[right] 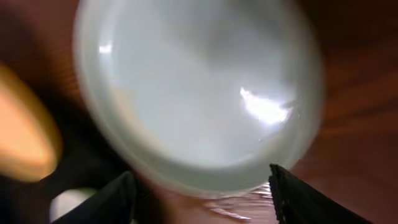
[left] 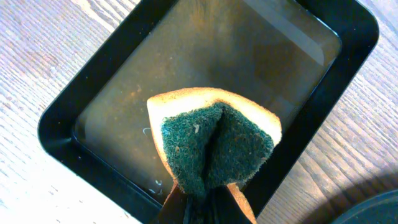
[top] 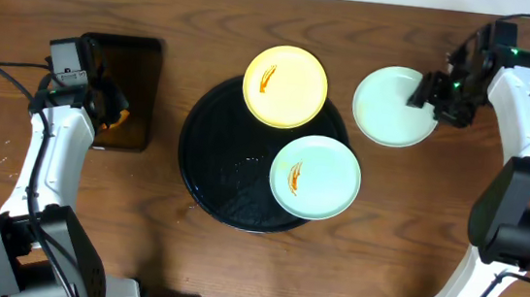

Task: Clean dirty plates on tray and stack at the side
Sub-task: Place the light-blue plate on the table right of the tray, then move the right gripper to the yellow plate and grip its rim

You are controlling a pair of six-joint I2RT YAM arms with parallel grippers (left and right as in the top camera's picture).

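Mint-blue clean plate (top: 396, 106) lies at two o'clock off the tray (top: 206, 177), seemingly starting the stack; right gripper (top: 429, 90) spread at its rim; smeared yellow plate (top: 286, 85) and mint plate (top: 315, 177) wait on tray; left gripper (left: 205, 208) at nine o'clock pinches sponge (left: 214, 146), ready for wiping.

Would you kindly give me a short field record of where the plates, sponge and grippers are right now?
round tray: centre of table, bearing two smeared plates
yellow plate: orange smear, overlapping tray's far rim
smeared mint plate: on tray's right side
clean mint plate: on table, right of tray
right gripper: open, at clean mint plate's edge
left gripper: shut on sponge, above rectangular tray
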